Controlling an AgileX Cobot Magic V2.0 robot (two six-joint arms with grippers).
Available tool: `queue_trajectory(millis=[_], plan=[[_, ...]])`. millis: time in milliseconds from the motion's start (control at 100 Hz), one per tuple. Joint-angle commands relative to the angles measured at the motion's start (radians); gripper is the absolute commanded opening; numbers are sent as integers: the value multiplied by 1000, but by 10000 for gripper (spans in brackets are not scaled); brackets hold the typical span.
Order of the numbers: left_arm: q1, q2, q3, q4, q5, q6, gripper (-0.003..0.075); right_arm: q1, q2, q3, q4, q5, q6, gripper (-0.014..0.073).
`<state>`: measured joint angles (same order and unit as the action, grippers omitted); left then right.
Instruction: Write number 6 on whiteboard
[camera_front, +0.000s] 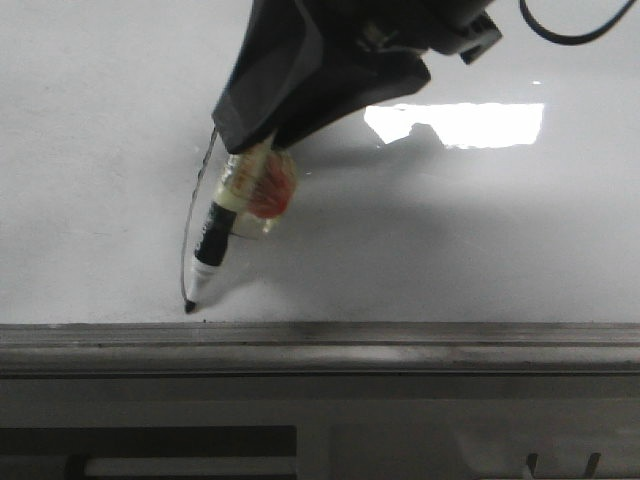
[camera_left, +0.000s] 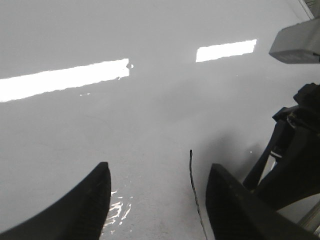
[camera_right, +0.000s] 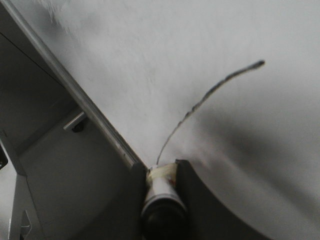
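Note:
The whiteboard (camera_front: 450, 230) lies flat, glossy white. On it runs a thin black curved stroke of the number 6 (camera_front: 188, 235), a single line. My right gripper (camera_front: 250, 150) is shut on a black-and-white marker (camera_front: 210, 245), taped at the grip, with its tip (camera_front: 190, 307) touching the board at the stroke's lower end, close to the grey edge rail (camera_front: 400, 335). The right wrist view shows the marker (camera_right: 162, 192) squeezed between both fingers and the stroke (camera_right: 200, 102) curving away from it. My left gripper (camera_left: 159, 166) hovers open over the board (camera_left: 150, 100), the stroke (camera_left: 192, 175) between its fingers.
A dark grey panel (camera_front: 400, 420) sits below the rail (camera_right: 75, 87). A reddish lump (camera_front: 272, 185) clings to the tape on the marker. The right arm (camera_left: 292, 160) stands close beside my left gripper's finger. Bright light reflections (camera_front: 455, 122) lie on the board.

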<state>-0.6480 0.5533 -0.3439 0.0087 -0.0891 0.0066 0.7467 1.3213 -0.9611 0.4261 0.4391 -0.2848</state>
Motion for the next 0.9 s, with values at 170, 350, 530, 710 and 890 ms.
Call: queue_trajectory(millis=[170,350,530,710,890], plan=[[3,1,-28,-9,-83,-1,384,-101,-90,-17,-49,-71,3,-63],[3,1,-28,-9,-79,-1,384,-79,-61,-59,-49,-70,-1,-63],[3,1,-28,-9,-71,-1,384,-45,-35,-65,-47,-108,-2,-63],[3,3,-28,47,-23,-1,384,-45,-35,-65,-47,-106,-3,-63],[1,36,-28,72,16,-1,384,-26,-35,-65,-47,-118,-7,-63]])
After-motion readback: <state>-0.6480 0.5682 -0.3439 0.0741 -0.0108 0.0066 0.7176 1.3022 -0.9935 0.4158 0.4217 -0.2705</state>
